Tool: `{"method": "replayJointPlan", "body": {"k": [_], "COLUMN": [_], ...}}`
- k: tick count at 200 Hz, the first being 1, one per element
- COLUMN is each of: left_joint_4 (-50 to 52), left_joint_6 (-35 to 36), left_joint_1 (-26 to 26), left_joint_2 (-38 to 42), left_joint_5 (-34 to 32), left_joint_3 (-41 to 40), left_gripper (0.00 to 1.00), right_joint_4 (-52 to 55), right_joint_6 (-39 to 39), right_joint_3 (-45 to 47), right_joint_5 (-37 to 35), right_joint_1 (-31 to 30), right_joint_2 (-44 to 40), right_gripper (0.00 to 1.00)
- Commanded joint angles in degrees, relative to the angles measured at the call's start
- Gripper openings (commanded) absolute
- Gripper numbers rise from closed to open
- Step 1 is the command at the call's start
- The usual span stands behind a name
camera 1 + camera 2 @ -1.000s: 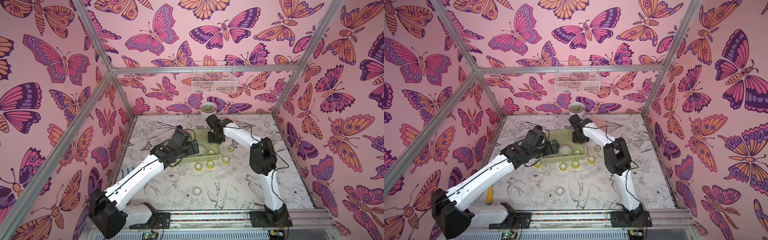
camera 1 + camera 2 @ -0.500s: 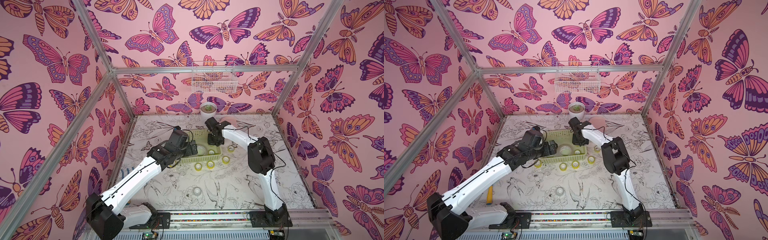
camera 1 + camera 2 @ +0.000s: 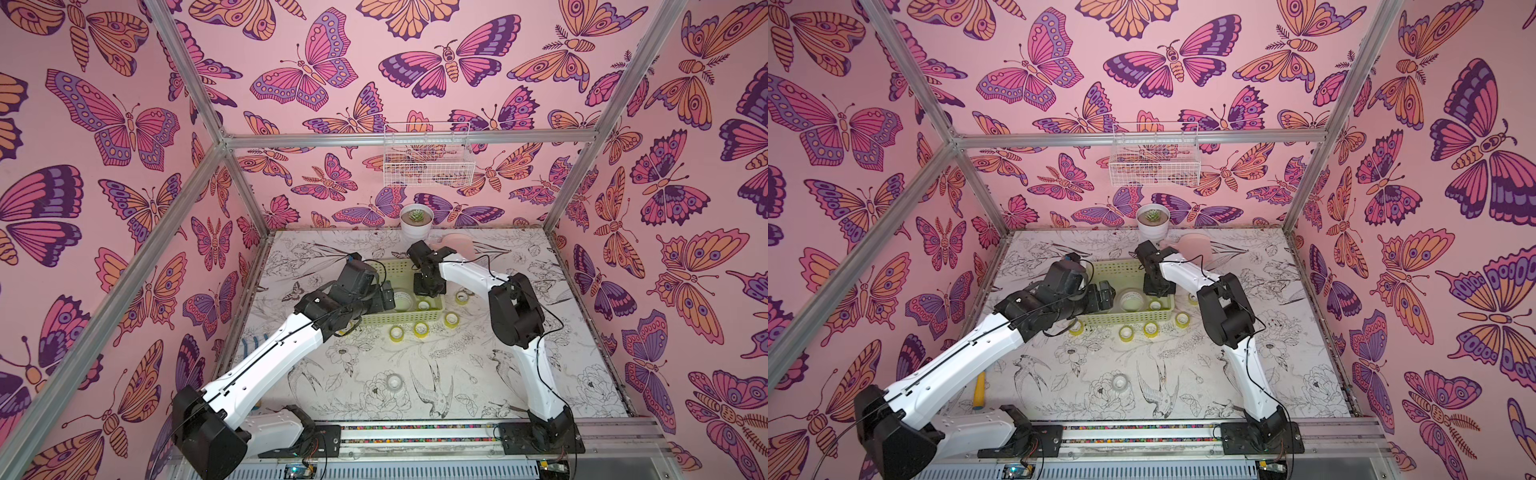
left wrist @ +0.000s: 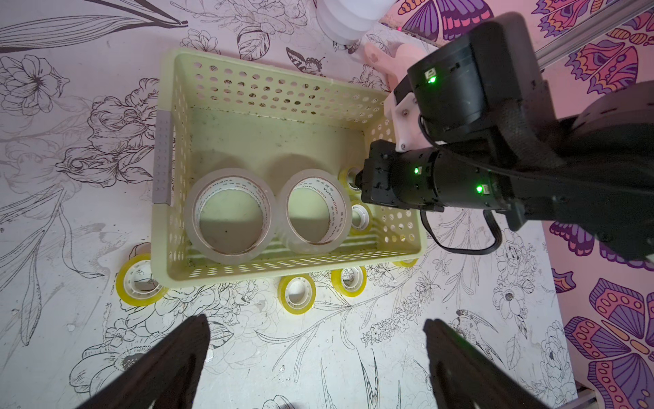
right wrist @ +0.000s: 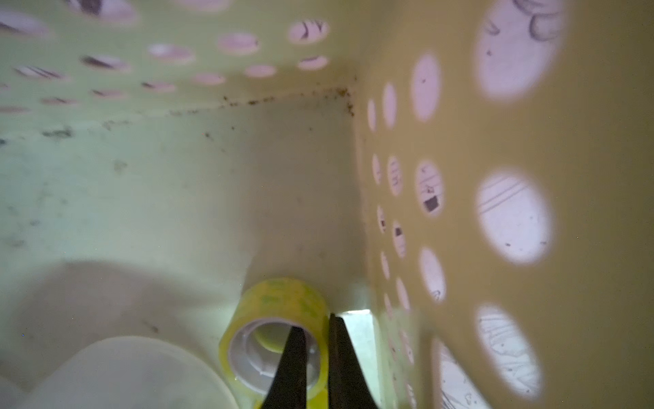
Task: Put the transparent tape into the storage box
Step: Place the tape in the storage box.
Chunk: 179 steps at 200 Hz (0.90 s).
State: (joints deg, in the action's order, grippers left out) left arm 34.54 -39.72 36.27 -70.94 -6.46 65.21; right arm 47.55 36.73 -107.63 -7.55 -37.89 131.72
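The storage box [image 3: 399,318] [image 3: 1125,316] is a pale yellow-green perforated basket in mid-table. My right gripper [image 5: 316,324] reaches down inside it at the right end. It is shut on the wall of a small yellow tape roll [image 5: 279,297], one finger in the white core and one outside. Two wide colourless rolls [image 4: 230,176] [image 4: 318,177] and a small roll [image 4: 361,216] lie in the box [image 4: 269,88]. My left gripper [image 4: 315,320] hangs open and empty above the table by the box's near left side. Several yellow rolls [image 3: 397,332] [image 3: 421,329] [image 3: 451,319] lie outside the front wall.
A small colourless roll [image 3: 394,381] lies nearer the front. A white pot with a succulent [image 3: 416,222] and a pink dish [image 3: 457,245] stand behind the box. A white wire basket [image 3: 428,160] hangs on the back wall. A yellow-handled tool [image 3: 980,390] lies front left.
My right gripper has sunk lower into the box with the yellow roll. My left arm has drawn back slightly to the left, still open.
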Motion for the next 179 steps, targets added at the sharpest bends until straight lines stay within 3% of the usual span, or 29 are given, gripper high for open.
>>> {"method": "replayJointPlan", "body": {"k": [1,96,154,179], "left_joint_4": [0.64,0.69,0.53,0.34], "left_joint_6": [-0.39,-0.37,-0.20,-0.08], "left_joint_1": [-0.34,-0.33,-0.32,-0.32], "left_joint_2": [0.11,0.24,0.36,0.02], "left_joint_5": [-0.31,-0.06,-0.31,-0.14], "left_joint_3": [-0.81,-0.79,-0.70,-0.36], "left_gripper": [1.00,1.00,1.00,1.00], "right_joint_4": [2.10,3.77,4.16,3.84], "right_joint_6": [2.02,0.63,0.47,-0.68], "right_joint_3": [2.24,-0.72,-0.82,-0.67], "right_joint_5": [0.02,-1.89,-2.09,-2.95], "right_joint_1": [-0.48,-0.45,-0.44,-0.50], "right_joint_2": [-1.64,-3.98,-8.64,-11.98], "right_gripper": [0.03,0.30,0.32,0.42]}}
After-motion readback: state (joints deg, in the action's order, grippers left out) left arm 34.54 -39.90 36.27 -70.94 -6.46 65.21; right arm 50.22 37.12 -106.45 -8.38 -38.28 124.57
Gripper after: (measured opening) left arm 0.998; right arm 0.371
